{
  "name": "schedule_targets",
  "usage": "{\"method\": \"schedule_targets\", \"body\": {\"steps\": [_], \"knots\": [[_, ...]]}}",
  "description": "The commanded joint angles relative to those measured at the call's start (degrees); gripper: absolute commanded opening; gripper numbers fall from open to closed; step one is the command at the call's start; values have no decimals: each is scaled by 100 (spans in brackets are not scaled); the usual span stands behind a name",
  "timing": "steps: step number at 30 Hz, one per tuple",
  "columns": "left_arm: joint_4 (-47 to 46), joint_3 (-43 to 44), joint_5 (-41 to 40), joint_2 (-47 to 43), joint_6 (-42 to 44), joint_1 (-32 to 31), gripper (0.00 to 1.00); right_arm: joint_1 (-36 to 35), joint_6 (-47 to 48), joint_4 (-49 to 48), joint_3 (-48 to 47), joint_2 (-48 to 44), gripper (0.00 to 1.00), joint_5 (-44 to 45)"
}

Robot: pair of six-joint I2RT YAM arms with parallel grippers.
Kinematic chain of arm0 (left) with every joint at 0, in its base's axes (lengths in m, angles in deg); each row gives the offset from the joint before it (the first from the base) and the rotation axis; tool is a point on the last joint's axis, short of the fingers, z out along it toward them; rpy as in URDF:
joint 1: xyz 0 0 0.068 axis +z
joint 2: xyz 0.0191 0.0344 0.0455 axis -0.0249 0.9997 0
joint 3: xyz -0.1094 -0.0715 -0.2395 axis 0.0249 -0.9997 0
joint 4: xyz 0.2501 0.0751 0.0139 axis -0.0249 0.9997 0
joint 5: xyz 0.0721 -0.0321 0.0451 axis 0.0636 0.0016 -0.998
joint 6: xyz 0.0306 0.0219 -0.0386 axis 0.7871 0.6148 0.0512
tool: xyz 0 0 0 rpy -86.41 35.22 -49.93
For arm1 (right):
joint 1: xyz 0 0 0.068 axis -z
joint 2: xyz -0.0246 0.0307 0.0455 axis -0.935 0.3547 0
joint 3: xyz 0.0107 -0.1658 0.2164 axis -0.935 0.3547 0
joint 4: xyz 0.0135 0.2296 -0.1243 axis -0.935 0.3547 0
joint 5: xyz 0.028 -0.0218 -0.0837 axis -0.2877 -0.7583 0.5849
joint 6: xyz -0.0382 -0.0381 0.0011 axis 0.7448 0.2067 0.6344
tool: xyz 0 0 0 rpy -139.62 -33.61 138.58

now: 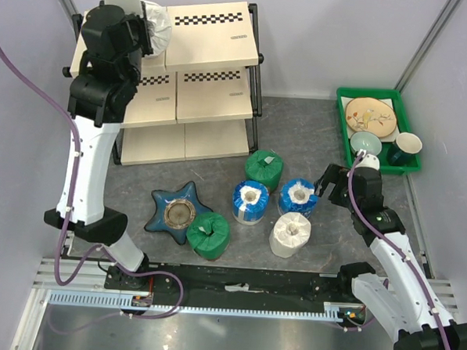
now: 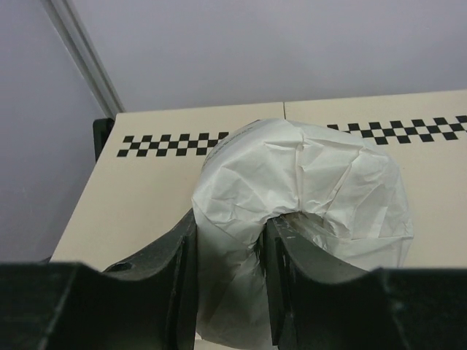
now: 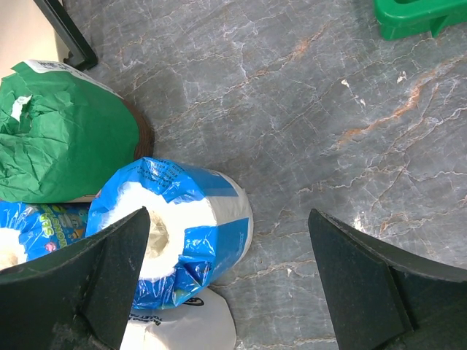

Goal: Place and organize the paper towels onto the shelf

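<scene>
1. At far left, on the top tier of the shelf (image 1: 213, 33), the left gripper (image 1: 151, 31) (image 2: 230, 284) is clamped on a white roll (image 1: 159, 26) (image 2: 306, 182). Its dark fingers (image 2: 182, 281) pinch the crumpled wrap, with the checkered strip just behind. Whether the roll rests on the board cannot be told.
2. Lower on the table, a blue star dish (image 1: 177, 211) lies flat, and the front green roll (image 1: 208, 235) is touching its right arm.
3. Further right stand the left blue roll (image 1: 249, 201) and, behind it near the shelf's foot, the rear green roll (image 1: 263, 169) (image 3: 66, 138).
4. Next come the right blue roll (image 1: 297, 197) (image 3: 175, 226) and, just in front of it, a second white roll (image 1: 290, 234), both upright with cores showing.
5. Beside that blue roll hangs the right gripper (image 1: 324, 188) (image 3: 226, 219), its jaws spread wide and holding nothing. The roll sits by one finger.
6. At far right, a green tray (image 1: 367, 92) holds a plate (image 1: 370, 117), a bowl (image 1: 364, 143) and a cup (image 1: 407, 146).
</scene>
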Motion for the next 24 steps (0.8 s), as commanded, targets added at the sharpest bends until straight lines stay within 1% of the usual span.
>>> {"method": "schedule_targets", "body": {"steps": [1, 2, 4, 5, 13, 24], "knots": [[-24, 89, 1287, -197, -1123, 630, 23, 13, -37, 15, -144, 51, 98, -1], [-32, 89, 1403, -206, -1203, 875, 23, -5, -45, 6, -118, 86, 98, 8], [-24, 80, 1718, -241, -1405, 1114, 22, 4, -72, -38, -82, 130, 98, -10], [-32, 72, 1808, -241, -1450, 1333, 22, 4, -72, -56, -65, 165, 98, -27], [-164, -245, 2406, -391, -1828, 2212, 22, 4, -81, -65, -65, 174, 98, -71], [-217, -254, 2608, -286, -1924, 2653, 22, -5, -63, -65, 58, 175, 98, -80]]}}
